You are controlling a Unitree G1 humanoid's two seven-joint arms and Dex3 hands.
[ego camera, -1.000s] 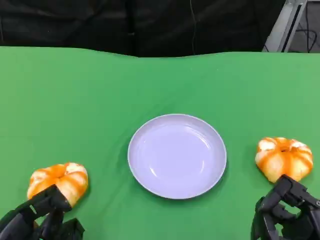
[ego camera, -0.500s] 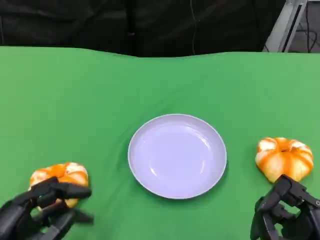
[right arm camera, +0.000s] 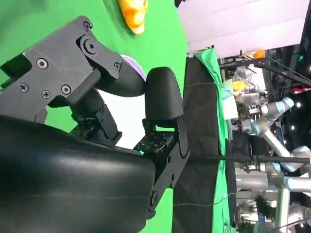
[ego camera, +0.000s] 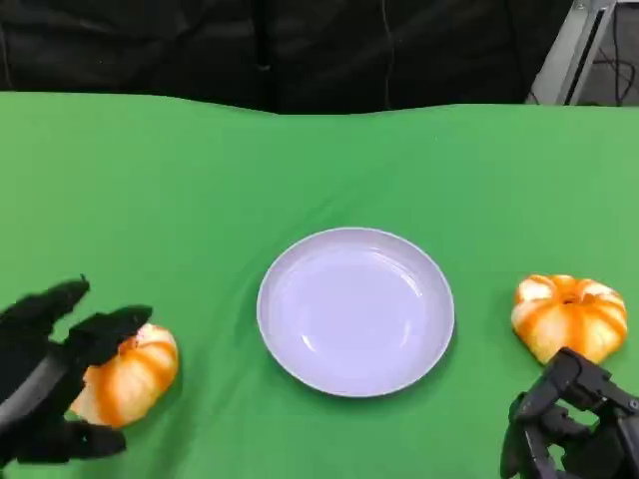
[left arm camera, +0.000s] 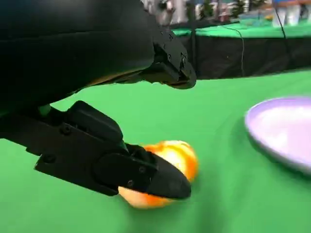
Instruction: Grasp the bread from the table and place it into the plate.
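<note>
Reaching with fingers spread, the left hand (ego camera: 60,374) straddles the left bread (ego camera: 128,371) without gripping it. The right hand (ego camera: 569,424), curled and empty, sits beside the other bread (ego camera: 569,314). The plate (ego camera: 355,310) lies between. A shallow closure could let the rounded loaf squirt free.

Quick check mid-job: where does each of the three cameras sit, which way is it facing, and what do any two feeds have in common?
Head view: high on the robot, looking down at the green table, the plate and two breads; left hand and right hand at the bottom corners.
Left wrist view: behind the left hand, low over the table, facing the left bread and the plate's rim.
Right wrist view: behind the right hand, rolled on its side, facing a bread past the fingers.
Shared: head and left wrist views both show the left bread and the plate.
</note>
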